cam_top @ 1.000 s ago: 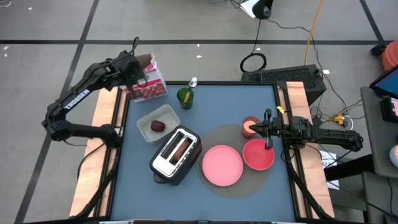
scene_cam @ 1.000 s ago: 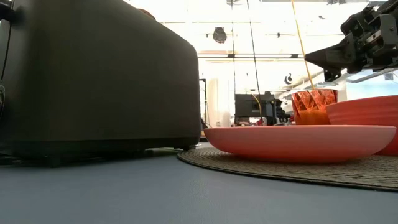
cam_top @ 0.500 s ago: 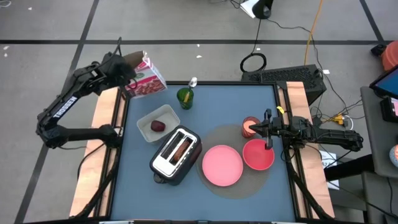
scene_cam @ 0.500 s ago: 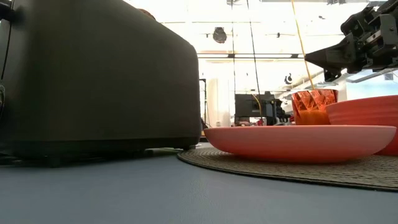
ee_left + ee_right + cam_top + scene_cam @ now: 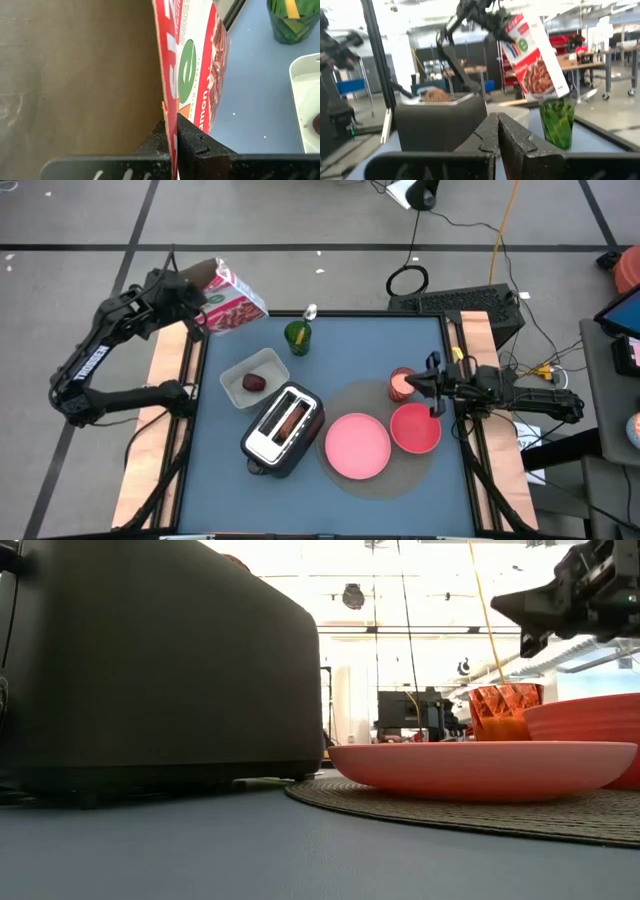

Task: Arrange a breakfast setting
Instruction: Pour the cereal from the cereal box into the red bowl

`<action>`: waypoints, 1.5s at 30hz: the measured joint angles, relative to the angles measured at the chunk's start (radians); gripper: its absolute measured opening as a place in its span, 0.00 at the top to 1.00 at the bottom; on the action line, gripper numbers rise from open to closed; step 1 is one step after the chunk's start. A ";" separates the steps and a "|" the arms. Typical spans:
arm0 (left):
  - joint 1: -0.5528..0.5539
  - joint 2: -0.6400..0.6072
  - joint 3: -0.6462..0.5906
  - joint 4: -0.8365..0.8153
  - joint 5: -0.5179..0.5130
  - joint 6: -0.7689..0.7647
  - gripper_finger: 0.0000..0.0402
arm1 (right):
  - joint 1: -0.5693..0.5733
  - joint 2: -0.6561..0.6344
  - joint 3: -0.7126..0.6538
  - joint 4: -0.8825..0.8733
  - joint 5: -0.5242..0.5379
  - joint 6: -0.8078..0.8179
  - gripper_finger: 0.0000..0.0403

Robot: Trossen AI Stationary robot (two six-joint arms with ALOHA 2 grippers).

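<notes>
Seen from above, a toaster [image 5: 284, 425] sits mid-table. Beyond its far left corner, off the table edge, the left gripper [image 5: 192, 292] pinches the top edge of a raised cereal box [image 5: 231, 303]: light, thin card that would crumple if squeezed. Right of the toaster lie the pink plate [image 5: 358, 445], then the red bowl [image 5: 415, 430], rigid and likely smooth. The right gripper [image 5: 414, 386], fingers closed and empty, hovers above the bowl's far rim.

Seen from directly overhead, the high camera takes in the whole worktop [image 5: 330, 350] and both arms. The low camera sits at worktop level, close beside the toaster [image 5: 150, 670], facing the room. The left wrist camera looks closely past its gripper [image 5: 174, 131] at a box [image 5: 192, 70]; the right wrist camera, past its gripper [image 5: 498, 131], shares that box [image 5: 532, 55] and toaster [image 5: 440, 122].
</notes>
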 joint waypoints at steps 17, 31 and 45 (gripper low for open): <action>-0.074 -0.045 0.066 0.023 0.000 -0.063 1.00 | 0.000 0.000 0.000 0.230 0.038 0.027 0.60; -0.171 -0.044 0.204 0.055 0.107 -0.154 1.00 | 0.000 0.008 0.021 0.346 0.135 0.076 0.30; -0.283 0.024 0.204 0.194 0.223 -0.170 1.00 | 0.000 0.398 0.313 0.332 0.250 -0.099 0.30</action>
